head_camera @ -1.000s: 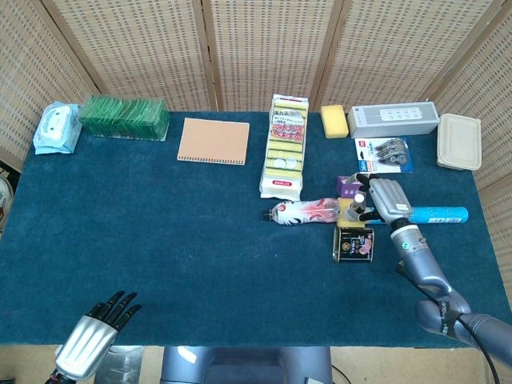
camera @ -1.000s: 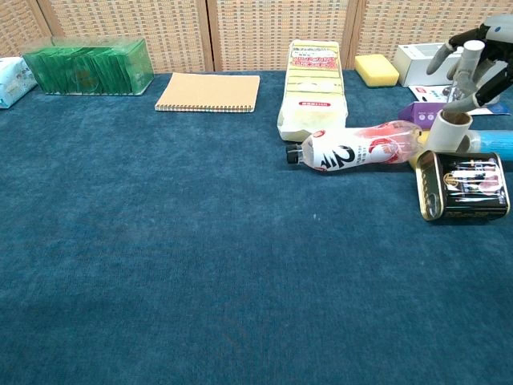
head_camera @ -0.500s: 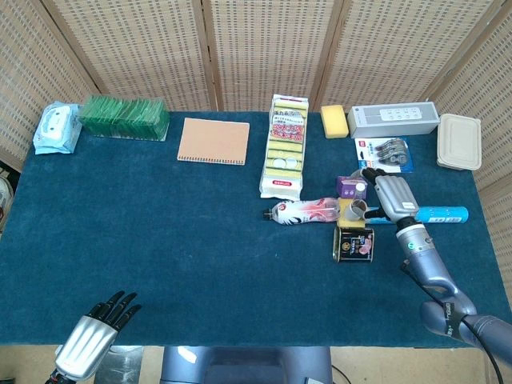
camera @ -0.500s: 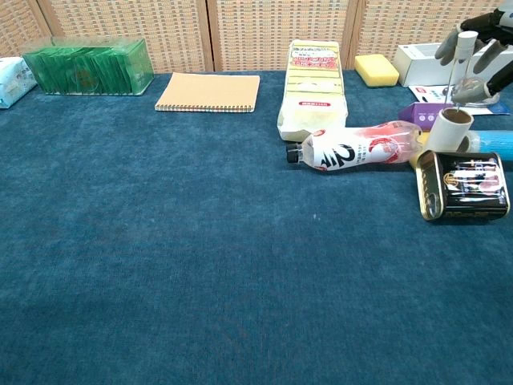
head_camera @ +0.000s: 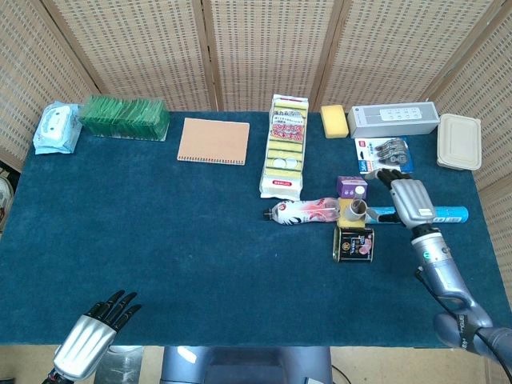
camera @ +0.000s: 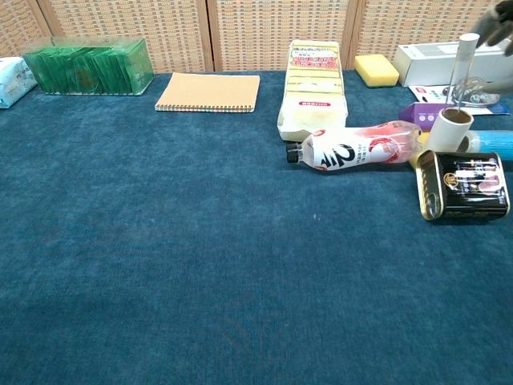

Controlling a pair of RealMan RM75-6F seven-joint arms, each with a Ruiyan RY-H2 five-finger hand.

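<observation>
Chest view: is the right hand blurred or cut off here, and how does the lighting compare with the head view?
Chest view: the right hand is cut by the top-right corner and slightly smeared, while the tin is sharp, with glare on its rim. Head view: the whole right hand shows clearly; the light is even, the shadows soft, and the table edges bow slightly.

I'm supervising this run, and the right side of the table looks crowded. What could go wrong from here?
The roller stands upright on its end, its tall handle close to the right hand; a nudge could topple it. The bottle lies on its side right beside it and might roll. The can and blue tube sit close, so they are easy to bump.
</observation>
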